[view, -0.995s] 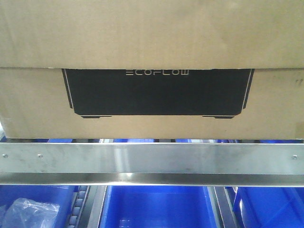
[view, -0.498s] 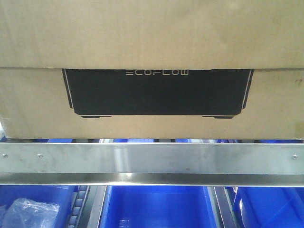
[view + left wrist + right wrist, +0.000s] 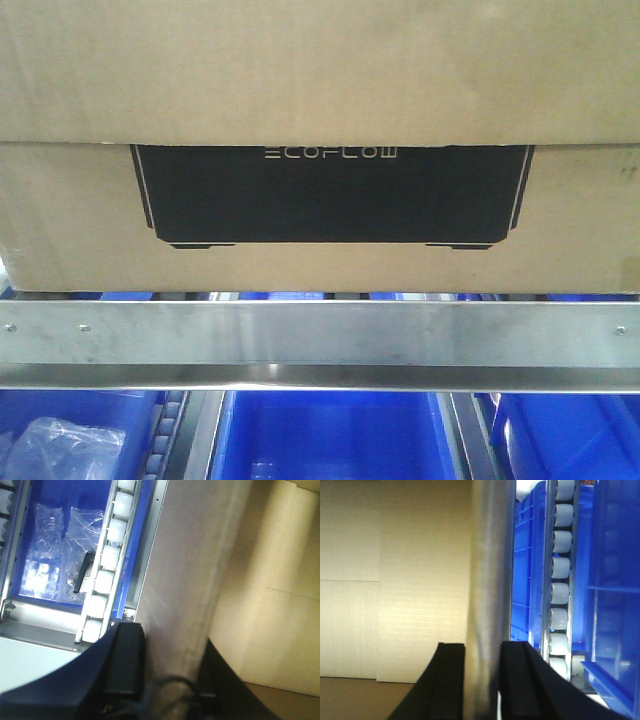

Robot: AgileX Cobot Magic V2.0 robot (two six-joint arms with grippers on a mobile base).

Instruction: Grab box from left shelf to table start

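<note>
Two arms will be wanted for the box (image 3: 320, 90). It is a brown corrugated carton wider than the front view, though its lower left corner shows there. It sits on the left shelf (image 3: 320, 335) with its bottom edge just behind and above the steel front rail, and the black ECOFLOW panel (image 3: 330, 195) faces the robot.

By its bulk I judge it stiff and probably heavy, with smooth faces and no handle or cut-out in sight. A one-sided pinch looks hopeless; pressing in on opposite ends, or getting under the near bottom edge, seems the likelier hold. If the box rests on rollers like the roller track (image 3: 560, 575) seen in the wrist views, it may slide forward readily once tugged.

Fingers of the right pincer (image 3: 482, 645) stand a narrow gap apart, with the box's blurred edge between them, cardboard to the left and blue plastic to the right. They hold nothing I can make out. Both dark fingers of the left pincer (image 3: 167, 655) show, also a narrow gap apart.

Blue bins (image 3: 330, 435) sit under the rail. The left one holds a crumpled clear plastic bag (image 3: 60, 450), and the left wrist view shows bags and a small black object (image 3: 82, 572) in a bin. The middle bin shows nothing inside, as far as it is visible.
</note>
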